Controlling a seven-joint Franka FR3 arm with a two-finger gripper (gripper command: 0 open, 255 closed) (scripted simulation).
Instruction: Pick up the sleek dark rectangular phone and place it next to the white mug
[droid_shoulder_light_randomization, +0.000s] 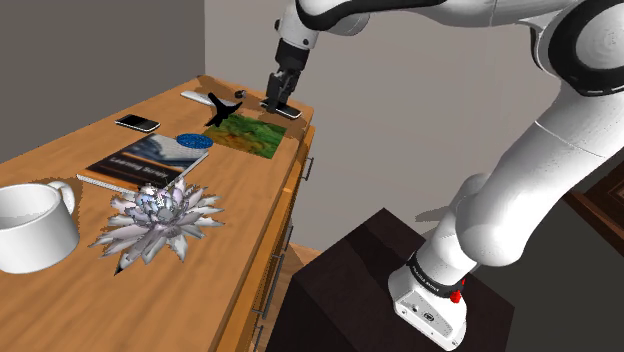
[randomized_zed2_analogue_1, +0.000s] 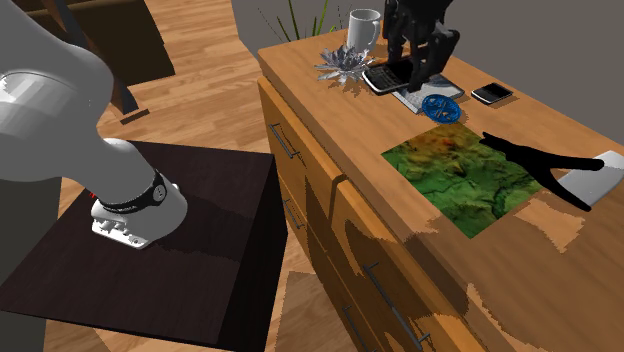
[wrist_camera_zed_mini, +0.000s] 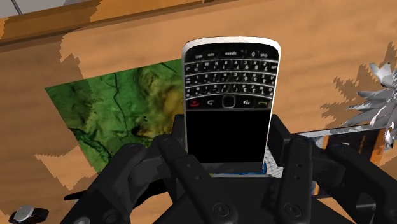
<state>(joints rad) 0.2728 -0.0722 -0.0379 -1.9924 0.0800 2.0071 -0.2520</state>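
Hanging above the wooden top (droid_shoulder_light_randomization: 70, 150), the dark keypad phone (wrist_camera_zed_mini: 229, 95) is clasped between the fingers of the black gripper (wrist_camera_zed_mini: 232, 146), is seen in the shoulder view at two o'clock from the green map sheet (droid_shoulder_light_randomization: 245, 135), and is found well apart from the white mug (droid_shoulder_light_randomization: 35, 225) at its eight o'clock.

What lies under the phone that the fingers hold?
The phone, clasped by the fingers, hangs above the table. A green map on the wood reaches behind one side of it. Whatever lies straight beneath is covered by the phone.
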